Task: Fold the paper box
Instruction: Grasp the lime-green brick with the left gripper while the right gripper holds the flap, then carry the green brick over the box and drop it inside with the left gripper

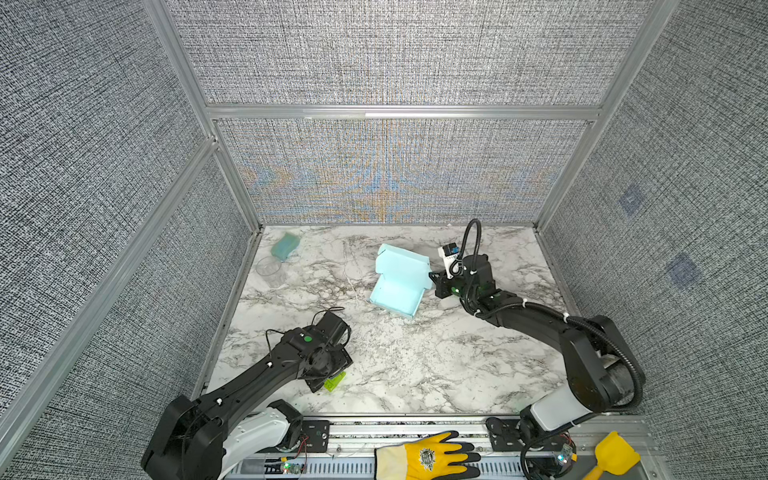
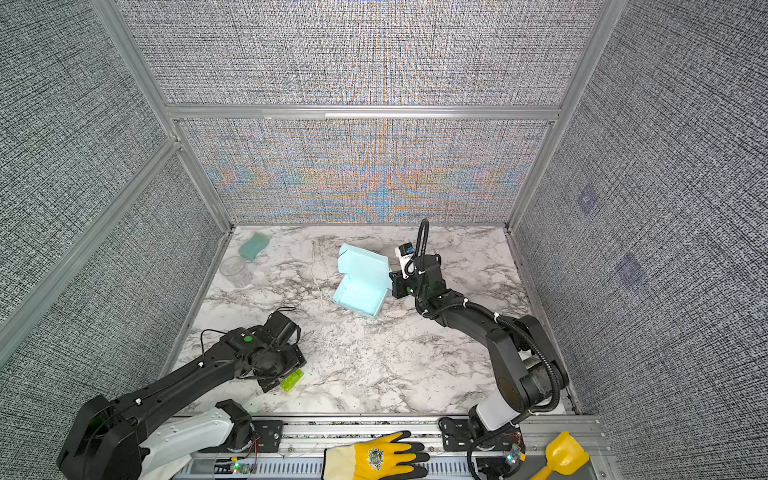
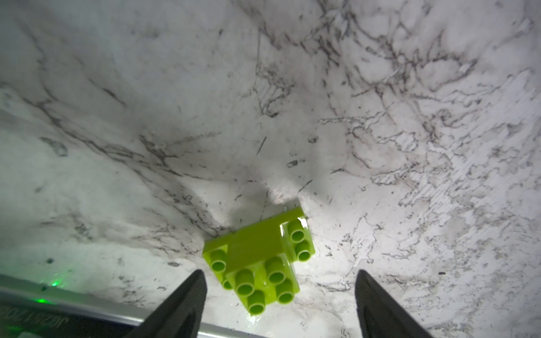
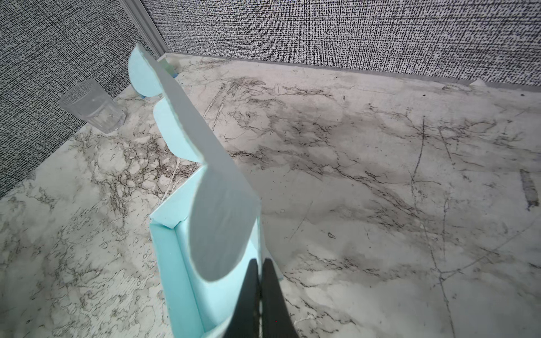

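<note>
Paper box (image 1: 399, 282): R gripper (image 4: 260, 278) pinched shut on lid's side flap; L gripper (image 3: 280, 273) open over green brick (image 3: 251, 254). Advise steady hold, tuck lid ears.

The paper box (image 2: 360, 282) sits toward the back of the marble tabletop (image 2: 374, 365), half folded: a shallow tray with raised walls, and a lid panel standing up behind it. The right gripper (image 2: 394, 283) meets the box's right edge; its fingers cannot be made out there. At the front left, the left gripper (image 2: 274, 383) points down at the tabletop, a small green brick (image 2: 291, 380) just beside it. A teal sponge (image 2: 254, 245) and a clear glass (image 2: 235, 270) sit in the back left corner. A yellow glove (image 2: 380, 457) and a yellow scoop (image 2: 563, 457) lie on the front rail (image 2: 415, 428).
</note>
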